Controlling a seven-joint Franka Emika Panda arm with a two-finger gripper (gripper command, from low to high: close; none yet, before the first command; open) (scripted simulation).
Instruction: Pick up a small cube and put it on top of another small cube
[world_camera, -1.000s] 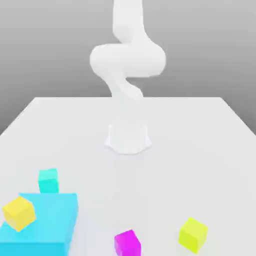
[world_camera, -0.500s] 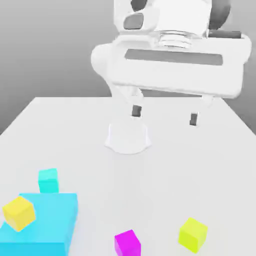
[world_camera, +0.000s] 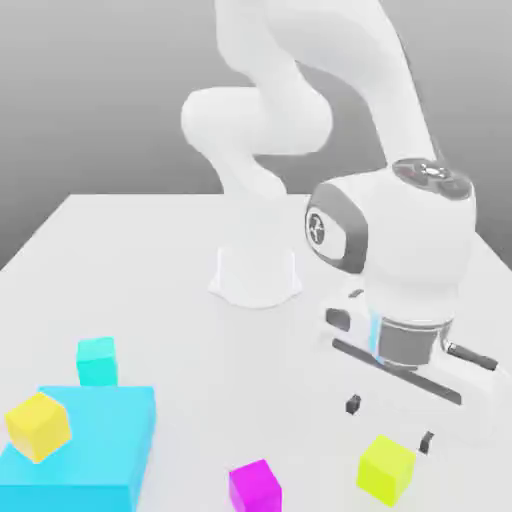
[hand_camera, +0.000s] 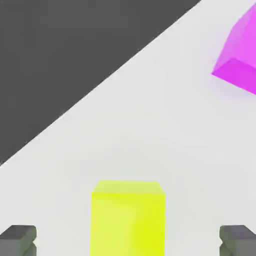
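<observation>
We are on the approach step, our gripper (world_camera: 390, 422) spread wide and empty above the lime cube (world_camera: 386, 468) near the table's (world_camera: 150, 260) front edge, and next must descend to straddle it.

Bright, even, soft light; faint shadows; slightly blurred renders

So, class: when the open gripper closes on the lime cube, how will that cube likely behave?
The lime cube has flat, parallel sides, so the gripper should probably clamp it squarely. It rests on a flat face on the table, so it likely slides rather than rolls if nudged. It looks rigid; its weight cannot be judged.
</observation>
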